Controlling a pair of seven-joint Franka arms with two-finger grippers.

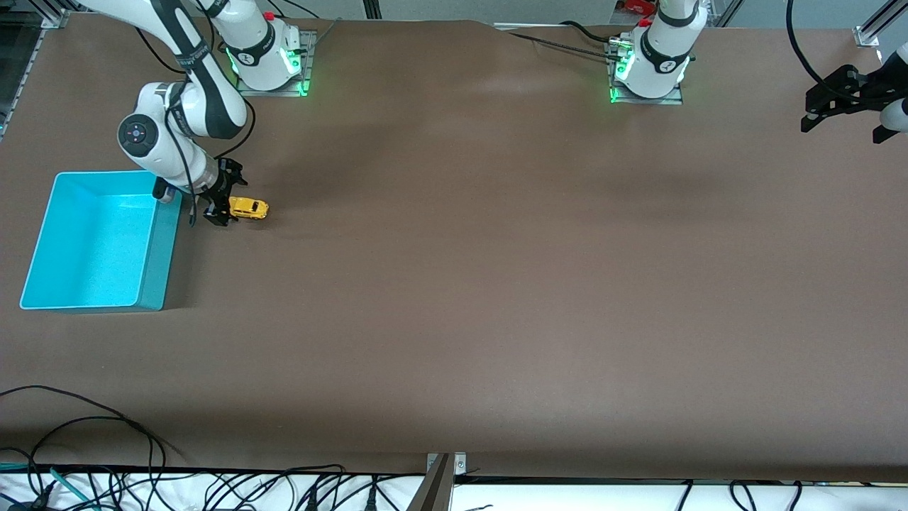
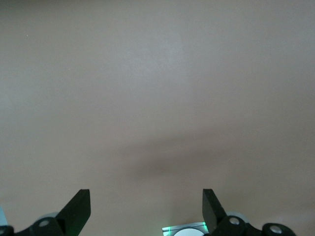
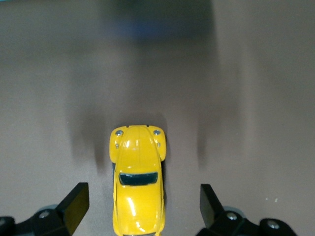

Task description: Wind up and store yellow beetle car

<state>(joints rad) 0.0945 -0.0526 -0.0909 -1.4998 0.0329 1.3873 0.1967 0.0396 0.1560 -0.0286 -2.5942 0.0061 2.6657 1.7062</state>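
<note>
R gripper (image 1: 225,206) open astride 1 yellow beetle car (image 1: 249,208); L gripper (image 1: 844,96) open, waiting.

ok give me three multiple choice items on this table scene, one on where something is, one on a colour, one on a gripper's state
1. Where is the small yellow beetle-shaped toy car?
A. inside the bin
B. on the brown table beside the bin
C. held in the air by the left gripper

2. What colour is the rectangular plastic bin?
A. turquoise
B. red
C. white

3. How is the right gripper set?
A. shut on the car
B. shut on nothing
C. open, fingers either side of the car

Answers:
1 B, the car sits on the table just outside the bin's wall.
2 A, the front view shows it plainly turquoise.
3 C, the right wrist view shows gaps between both fingers and the car. The left gripper waits open over bare table.
</note>
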